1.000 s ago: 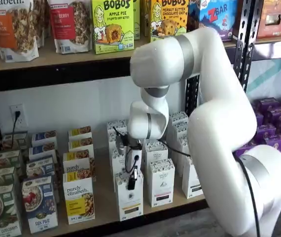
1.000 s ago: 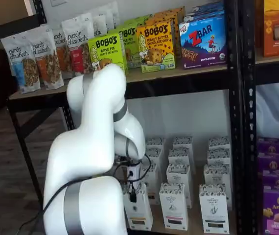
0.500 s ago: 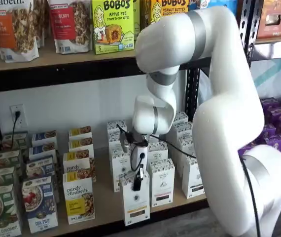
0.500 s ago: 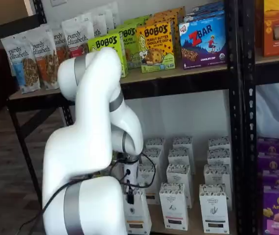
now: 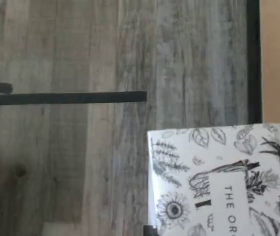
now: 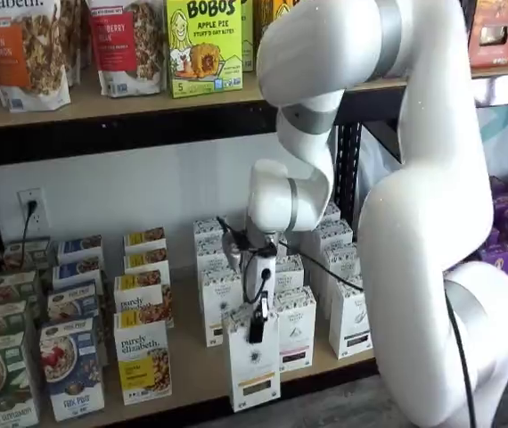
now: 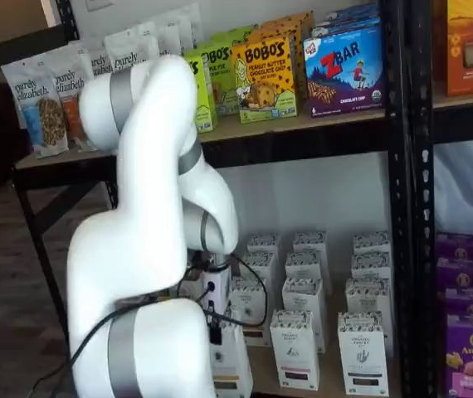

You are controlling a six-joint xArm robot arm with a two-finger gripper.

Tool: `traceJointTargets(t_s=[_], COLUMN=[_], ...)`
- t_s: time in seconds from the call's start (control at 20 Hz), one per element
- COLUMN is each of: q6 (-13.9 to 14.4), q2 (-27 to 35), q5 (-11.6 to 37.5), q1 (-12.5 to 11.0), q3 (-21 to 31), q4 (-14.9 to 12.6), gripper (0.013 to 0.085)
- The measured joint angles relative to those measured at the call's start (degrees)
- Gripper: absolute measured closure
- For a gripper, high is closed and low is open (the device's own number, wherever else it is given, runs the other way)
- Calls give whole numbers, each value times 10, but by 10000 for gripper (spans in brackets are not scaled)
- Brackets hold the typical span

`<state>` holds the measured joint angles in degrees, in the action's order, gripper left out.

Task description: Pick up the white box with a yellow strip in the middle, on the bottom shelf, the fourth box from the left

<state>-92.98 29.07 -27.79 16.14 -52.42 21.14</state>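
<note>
Since a second ago, the gripper (image 6: 257, 328) is drawing the white box with a yellow strip (image 6: 254, 367), clamped upright at its top, outward past the bottom shelf (image 6: 192, 374) front rail.

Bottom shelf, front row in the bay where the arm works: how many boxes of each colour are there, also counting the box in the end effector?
Green box: 1
Blue box: 1
Yellow-and-white box: 1
White box with a yellow strip, held in the partly open end effector: 1
Other tall white cartons: 2
Total: 6
</note>
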Motion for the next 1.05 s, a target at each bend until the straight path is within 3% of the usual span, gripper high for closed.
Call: traceJointTargets(t_s=[0.35, 0.75, 1.05], q6=[32, 43, 68], q2=[-101, -188, -247], q5=[-15, -41, -59], q1=[3, 12, 18], q3=[80, 128, 156], q4=[-27, -23, -40], gripper=[490, 490, 490])
